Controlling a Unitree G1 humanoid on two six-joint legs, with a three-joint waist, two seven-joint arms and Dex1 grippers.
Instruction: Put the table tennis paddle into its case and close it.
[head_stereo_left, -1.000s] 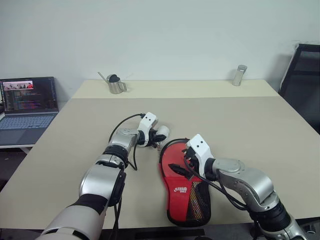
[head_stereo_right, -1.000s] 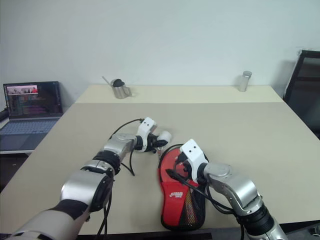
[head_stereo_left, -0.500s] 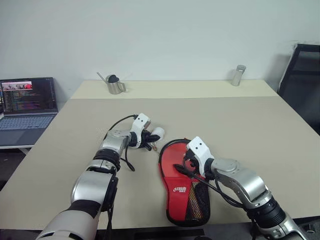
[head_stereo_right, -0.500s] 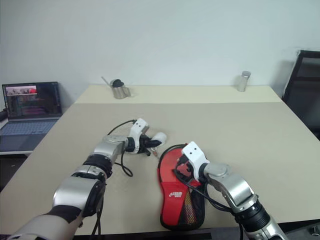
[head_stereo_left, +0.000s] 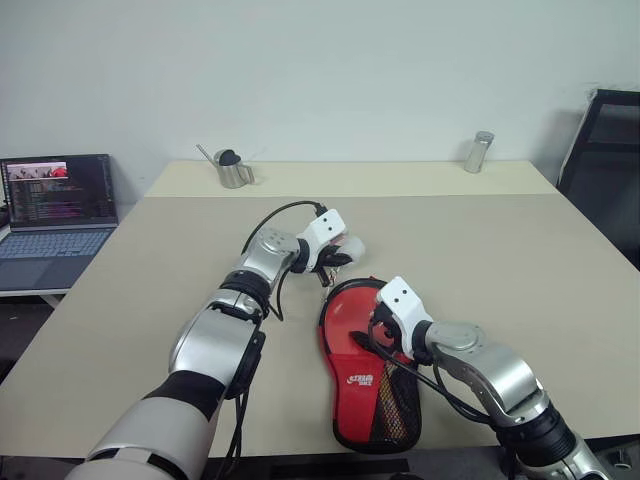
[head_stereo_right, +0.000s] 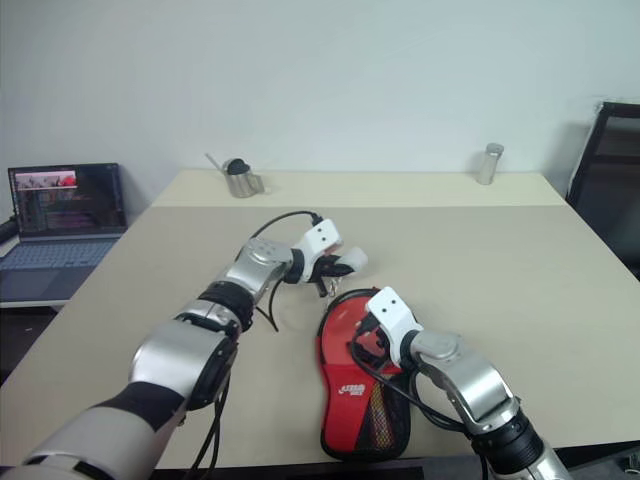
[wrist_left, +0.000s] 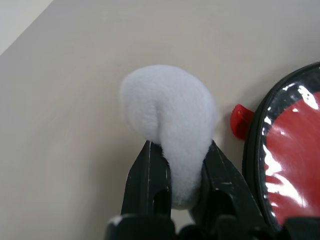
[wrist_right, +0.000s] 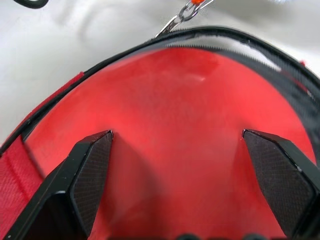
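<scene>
The red case, with a white logo and black mesh, lies flat on the table near the front edge, its round end pointing away from me. My left gripper hovers just beyond that round end, shut on a white fluffy pom-pom. A small red tab sticks out at the case's black zip rim beside it. My right gripper stands open over the case's round red face, one black finger on each side. The table tennis paddle is hidden.
The beige table holds a small metal pitcher at the back left and a metal cylinder at the back right. An open laptop sits off to the left, and a black chair stands at the right.
My left gripper has carried the white pom-pom rightwards and upwards, from left of the case's round end to just beyond it. The right gripper has stayed open over the case.
</scene>
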